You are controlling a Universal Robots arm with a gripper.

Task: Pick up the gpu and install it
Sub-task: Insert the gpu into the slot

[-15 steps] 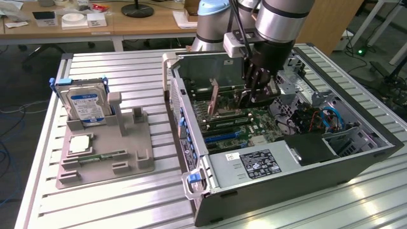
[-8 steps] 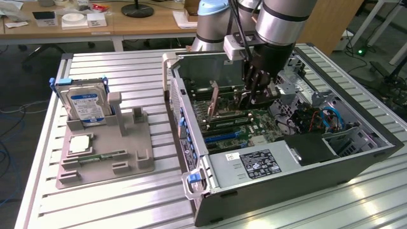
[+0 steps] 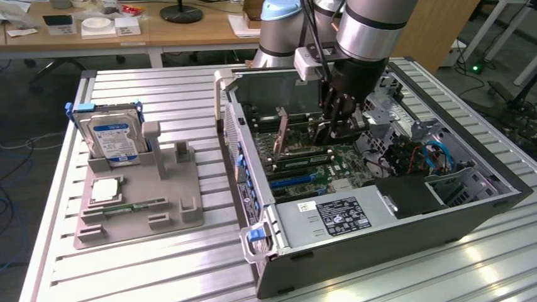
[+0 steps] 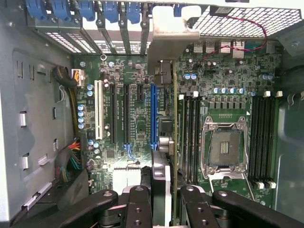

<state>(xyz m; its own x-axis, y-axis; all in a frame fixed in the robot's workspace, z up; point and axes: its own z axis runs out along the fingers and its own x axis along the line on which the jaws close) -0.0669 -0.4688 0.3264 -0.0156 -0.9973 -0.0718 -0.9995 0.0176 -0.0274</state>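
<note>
- Hung near-vertical, arm [image 3: 369,28] rising straight above the gripper [image 3: 336,129].
- Pointed both black fingers [image 4: 137,204] downward.
- Gripped the gpu [image 4: 161,175] edge-on between the fingers, jaws part-way closed around it.

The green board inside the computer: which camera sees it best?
The wrist view. It looks straight onto the green board, so its slots and the empty chip socket are plain. The exterior view sees the board slanted, partly hidden behind the claw.

Green motherboard [image 4: 142,121], one blue slot [image 4: 153,114], one white slot [image 4: 98,111]. Silver-bracketed gpu [image 4: 171,31]. Blue-labelled silver hard drive [image 3: 115,141], grey tray [image 3: 138,211]. Ribbed silver surface [image 3: 151,270]. Black end effector [image 4: 164,206].
</note>
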